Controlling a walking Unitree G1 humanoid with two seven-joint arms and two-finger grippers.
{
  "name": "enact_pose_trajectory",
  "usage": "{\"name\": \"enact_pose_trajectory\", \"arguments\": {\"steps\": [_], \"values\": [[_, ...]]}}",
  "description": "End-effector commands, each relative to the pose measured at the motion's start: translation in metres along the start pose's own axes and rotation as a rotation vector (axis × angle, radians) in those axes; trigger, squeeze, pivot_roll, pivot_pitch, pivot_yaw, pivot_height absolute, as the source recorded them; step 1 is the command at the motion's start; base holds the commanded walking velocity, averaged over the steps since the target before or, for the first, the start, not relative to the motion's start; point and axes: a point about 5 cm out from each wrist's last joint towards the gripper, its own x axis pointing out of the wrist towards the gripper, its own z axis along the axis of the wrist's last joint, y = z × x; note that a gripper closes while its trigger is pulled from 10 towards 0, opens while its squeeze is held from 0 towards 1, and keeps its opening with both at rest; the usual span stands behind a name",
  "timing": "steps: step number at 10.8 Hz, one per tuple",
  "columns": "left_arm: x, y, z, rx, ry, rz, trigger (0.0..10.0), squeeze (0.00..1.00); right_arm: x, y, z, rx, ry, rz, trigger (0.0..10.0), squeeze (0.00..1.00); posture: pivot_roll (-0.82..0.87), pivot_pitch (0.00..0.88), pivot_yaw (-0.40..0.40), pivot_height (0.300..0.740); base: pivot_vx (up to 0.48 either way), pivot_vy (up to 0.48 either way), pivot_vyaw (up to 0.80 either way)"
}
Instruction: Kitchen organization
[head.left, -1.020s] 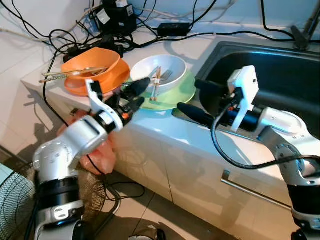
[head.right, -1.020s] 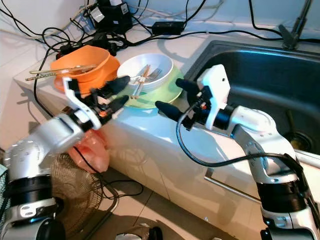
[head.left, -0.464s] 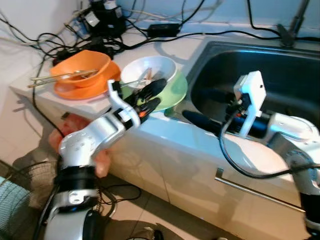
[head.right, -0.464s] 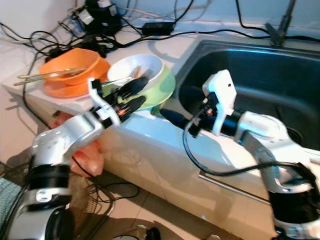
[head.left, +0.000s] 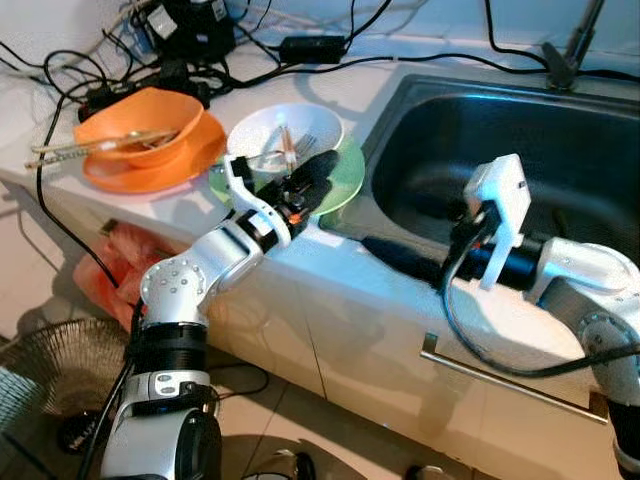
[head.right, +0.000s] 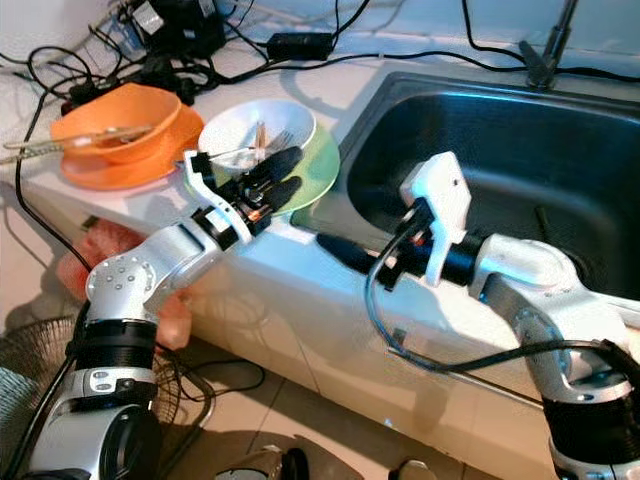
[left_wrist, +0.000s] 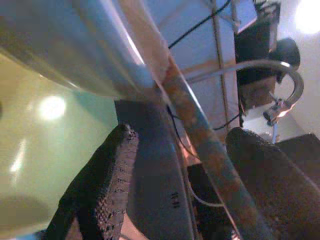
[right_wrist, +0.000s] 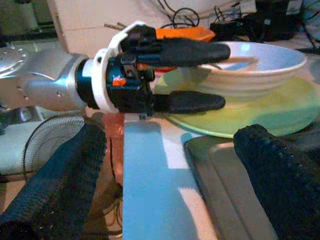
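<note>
Reaching farther, left end effector (head.left: 312, 185) now overhangs green plate (head.left: 345, 185) on white counter (head.left: 190, 210).

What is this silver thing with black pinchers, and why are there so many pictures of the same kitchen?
It is a robot with two silver arms. Each arm ends in two long black fingers, called a gripper. Two pictures come from cameras in its head, looking down at a counter. The other two come from small cameras on its wrists, looking along the fingers.

On the counter sits a white bowl with chopsticks and a fork in it, standing on a green plate. Nearby is an orange bowl on an orange plate, and a tangle of black cables. A dark sink is beside them.

The left gripper is open, with both fingers above the green plate's rim. The right gripper waits open at the sink's edge, holding nothing.
</note>
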Motion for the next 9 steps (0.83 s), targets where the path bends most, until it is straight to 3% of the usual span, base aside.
{"name": "enact_pose_trajectory", "arguments": {"steps": [1,9], "values": [[-0.0003,-0.0010,0.0050,0.000,-0.017,-0.011,0.0,0.00,0.0005,0.0064,-0.0001,0.003,0.004,0.029,10.0,0.00,-0.04,0.135,0.116,0.740,0.000,0.000,0.00],[0.0046,-0.0038,0.0062,0.005,-0.018,-0.022,0.0,0.00,0.0010,0.0005,0.0001,-0.015,0.015,-0.001,10.0,0.00,-0.04,0.109,0.119,0.740,0.000,0.000,0.00]]}}
